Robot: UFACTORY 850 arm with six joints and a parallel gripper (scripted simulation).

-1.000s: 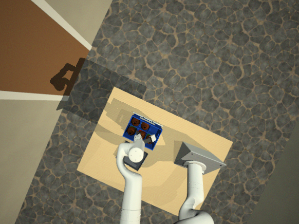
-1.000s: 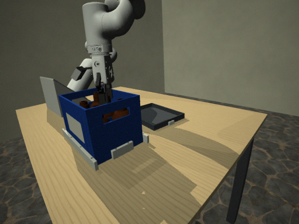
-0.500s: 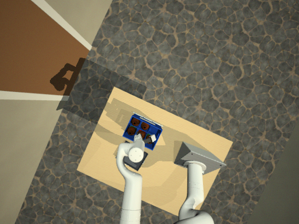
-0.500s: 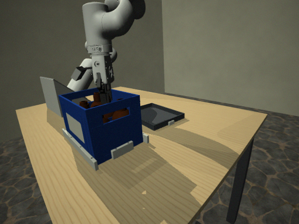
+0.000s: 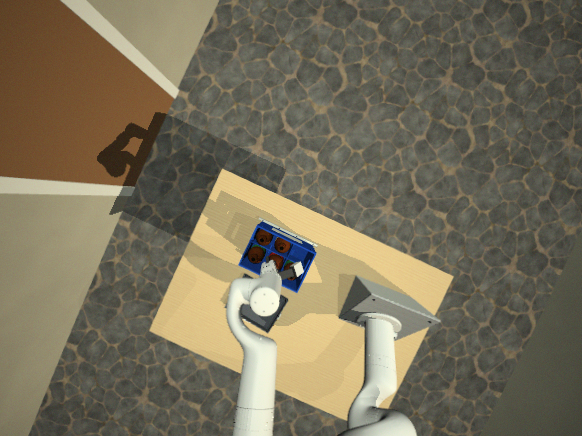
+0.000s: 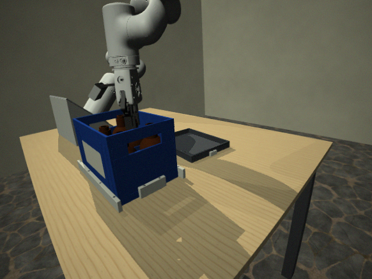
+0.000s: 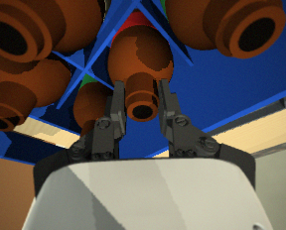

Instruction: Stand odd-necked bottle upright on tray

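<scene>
The blue crate (image 6: 134, 169) stands on the wooden table (image 6: 243, 160), its cells split by thin blue dividers and filled with brown, round-shouldered bottles. The gripper (image 7: 143, 106) reaches down into the crate, its dark fingers clamped on the neck of the red-banded bottle (image 7: 141, 55), which stands in a middle cell. Just beside the crate lies a shallow dark tray (image 6: 220, 144), holding nothing. Grey blocks (image 6: 151, 186) bracket the crate's base.

On the table (image 6: 224, 185), the crate (image 6: 128, 166) holds five bottles (image 7: 141, 61) in its compartments. The tray (image 6: 204, 150) lies just beside it at three o'clock, in the exterior view.
</scene>
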